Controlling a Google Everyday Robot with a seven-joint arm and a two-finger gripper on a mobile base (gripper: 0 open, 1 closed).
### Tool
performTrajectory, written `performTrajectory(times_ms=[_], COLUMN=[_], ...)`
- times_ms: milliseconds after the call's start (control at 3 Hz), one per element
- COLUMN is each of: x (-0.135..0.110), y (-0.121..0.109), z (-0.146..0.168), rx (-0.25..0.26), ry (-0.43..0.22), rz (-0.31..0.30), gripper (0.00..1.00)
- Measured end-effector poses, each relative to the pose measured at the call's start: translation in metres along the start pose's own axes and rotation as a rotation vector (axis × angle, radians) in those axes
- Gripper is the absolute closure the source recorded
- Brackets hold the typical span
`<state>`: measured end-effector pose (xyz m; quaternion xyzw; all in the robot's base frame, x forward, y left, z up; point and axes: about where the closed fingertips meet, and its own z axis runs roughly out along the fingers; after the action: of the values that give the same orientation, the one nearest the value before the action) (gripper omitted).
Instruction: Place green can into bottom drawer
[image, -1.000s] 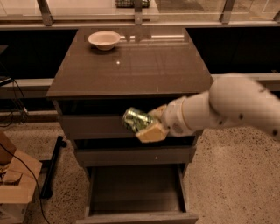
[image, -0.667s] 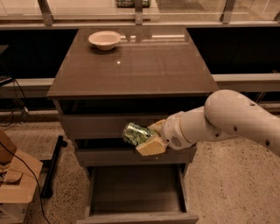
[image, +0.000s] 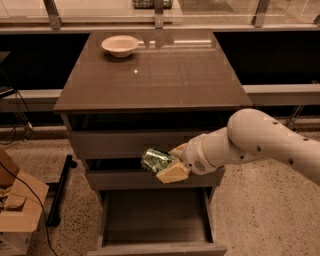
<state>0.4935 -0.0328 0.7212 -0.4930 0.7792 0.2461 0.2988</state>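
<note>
Above the pulled-out bottom drawer (image: 155, 217), level with the middle drawer front (image: 125, 180), the gripper (image: 168, 163) is clamped on the green can (image: 154, 160), which it holds on its side. Carrying it low and sideways over the open tray seems meant to let it go down without catching the fronts above. That lowest drawer stands open to receive it, while the two above look pushed in. Farther up and back from the drawer, a cream bowl (image: 120, 45) sits at the worktop's (image: 160, 80) rear left. Count: one can, one bowl, three drawers, one gripper.
</note>
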Motion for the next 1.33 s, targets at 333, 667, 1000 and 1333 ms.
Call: performTrajectory(times_ms=[333,667,1000,1333], x=[0.055,0.11,0.112,0.126], y=[-0.004,-0.018,-0.019,-0.018], z=[0.035,0.089,0.093,0.118], rx=[-0.029,-0.009,-0.008,-0.047], ry=[-0.029,-0.104,-0.107,-0.111], rz=[0.085,0.21,0.218,0.243], gripper=[1.0,1.0,1.0,1.0])
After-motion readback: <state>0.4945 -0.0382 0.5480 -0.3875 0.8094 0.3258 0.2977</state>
